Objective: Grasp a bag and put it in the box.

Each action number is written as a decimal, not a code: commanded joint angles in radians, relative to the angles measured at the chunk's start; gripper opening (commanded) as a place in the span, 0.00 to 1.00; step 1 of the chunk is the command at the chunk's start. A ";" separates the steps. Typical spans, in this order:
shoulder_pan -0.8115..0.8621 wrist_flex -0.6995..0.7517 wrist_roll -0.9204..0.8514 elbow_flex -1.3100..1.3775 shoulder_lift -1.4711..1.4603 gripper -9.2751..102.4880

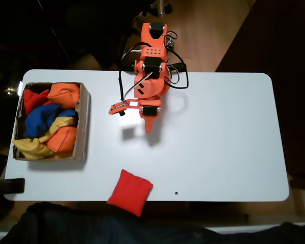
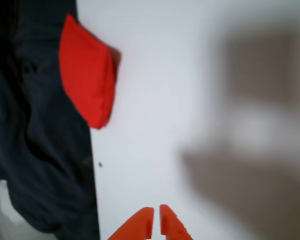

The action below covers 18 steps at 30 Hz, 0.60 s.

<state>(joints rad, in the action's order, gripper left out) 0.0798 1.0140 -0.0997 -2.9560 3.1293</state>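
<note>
Closed and empty, orange plastic claw [image 2: 156, 220] sits well short of the bright red square fabric beanbag [image 1: 130, 192]; reaching begins, needing jaws opened first.

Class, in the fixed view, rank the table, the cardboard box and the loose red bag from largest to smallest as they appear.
1. The table, by far the largest.
2. The box.
3. The red bag, smallest.
</note>
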 commanded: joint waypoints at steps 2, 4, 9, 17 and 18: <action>-0.005 -0.035 -0.008 0.046 -0.048 0.09; -0.009 -0.046 -0.008 0.066 -0.078 0.09; -0.014 -0.066 0.000 0.124 -0.158 0.09; -0.012 -0.075 0.006 0.215 -0.265 0.09; -0.011 -0.075 0.006 0.227 -0.278 0.09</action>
<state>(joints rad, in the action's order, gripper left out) 0.0706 0.9557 -0.0997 -2.7949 2.8716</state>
